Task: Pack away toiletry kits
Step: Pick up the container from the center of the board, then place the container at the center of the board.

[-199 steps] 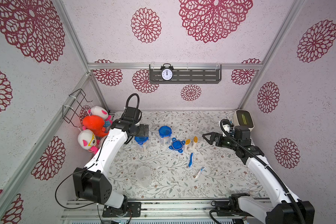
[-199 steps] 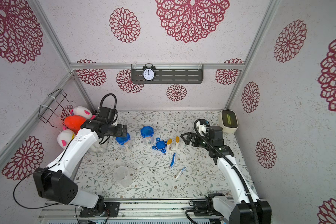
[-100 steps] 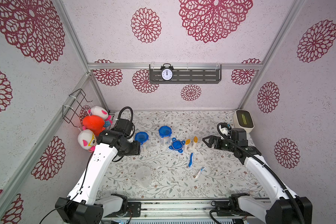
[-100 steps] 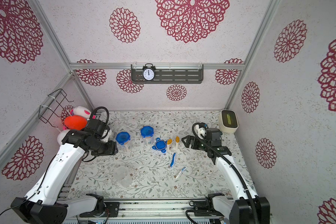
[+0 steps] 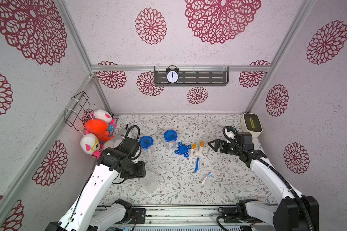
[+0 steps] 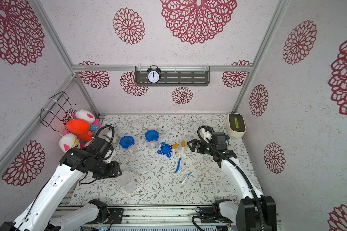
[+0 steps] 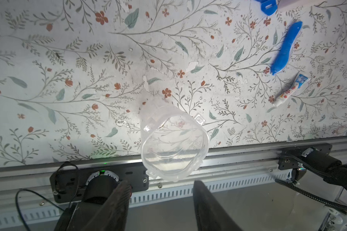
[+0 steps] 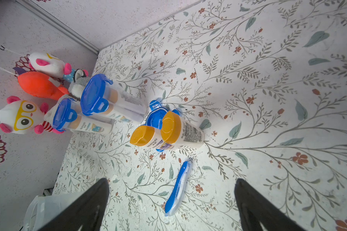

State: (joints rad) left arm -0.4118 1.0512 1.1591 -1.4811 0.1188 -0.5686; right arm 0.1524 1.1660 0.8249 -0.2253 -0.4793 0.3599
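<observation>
— What is at the far left?
— A heap of plush toys (image 5: 96, 130) against the left wall. Just right of them the left gripper (image 7: 162, 184) hangs over the near left part of the table (image 5: 224, 184). Its fingers are apart and clamped on nothing. The empty clear cup (image 5: 150, 183) stands lidless just past their tips.

— And the middle?
— Farther back stand the left lidded cup (image 5: 146, 145) and the right lidded cup (image 5: 170, 139), with white bottles showing through their walls. Right of them the loose blue lid (image 5: 182, 150) lies flat, just beside the two upright orange-capped bottles (image 5: 193, 149). Nearer, the blue toothbrush (image 5: 197, 164) and the toothpaste tube (image 5: 206, 177) lie apart on the table.

— And the right?
— The right gripper (image 8: 171, 181) hovers right of the bottles, its fingers wide apart and empty. A cream box (image 5: 250, 125) sits in the far right corner.
</observation>
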